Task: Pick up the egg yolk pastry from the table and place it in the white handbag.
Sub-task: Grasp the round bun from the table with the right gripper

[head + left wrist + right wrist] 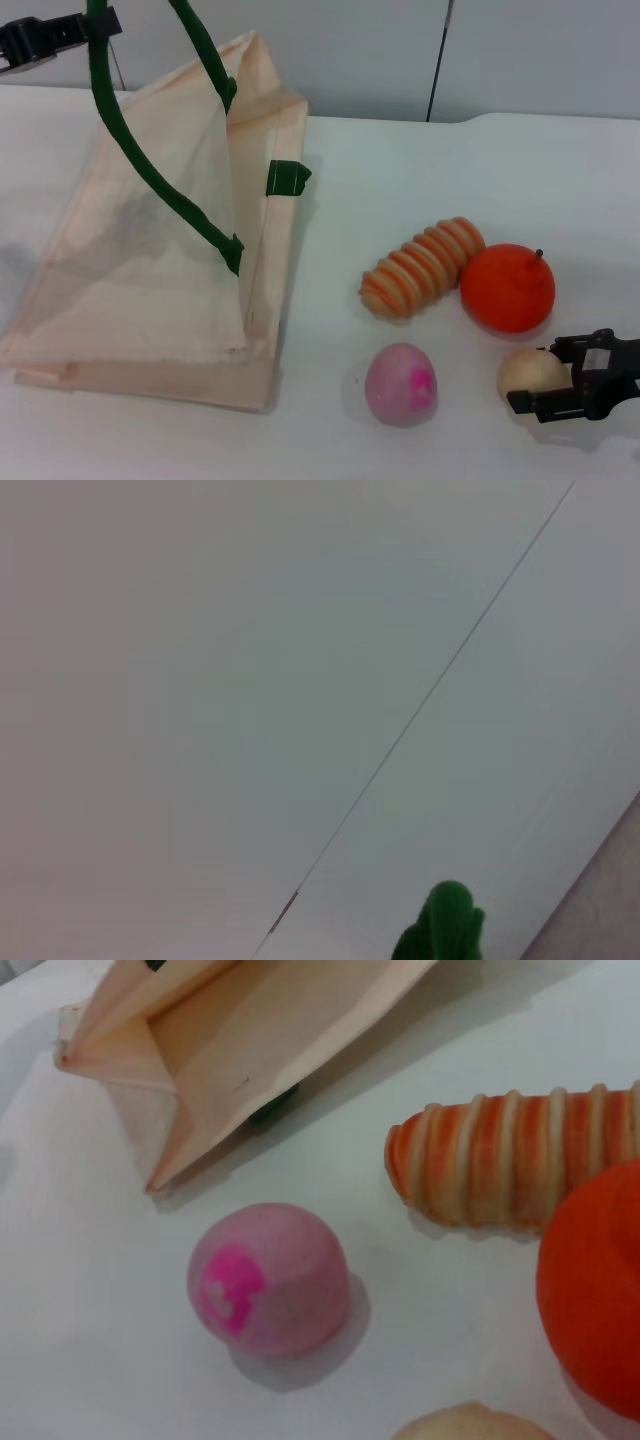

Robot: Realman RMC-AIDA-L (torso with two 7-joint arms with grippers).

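Observation:
The egg yolk pastry, a small pale beige ball, lies on the table at the front right, just in front of the orange; its top shows in the right wrist view. My right gripper is open, with one finger on each side of the pastry. The white handbag lies at the left with its mouth pulled up and open; it also shows in the right wrist view. My left gripper is at the far left, shut on a dark green handle and holding it up. A bit of green handle shows in the left wrist view.
A pink ball with a magenta spot lies left of the pastry. A striped orange-and-cream roll and an orange lie behind it. The second green handle hangs down outside the bag's right side.

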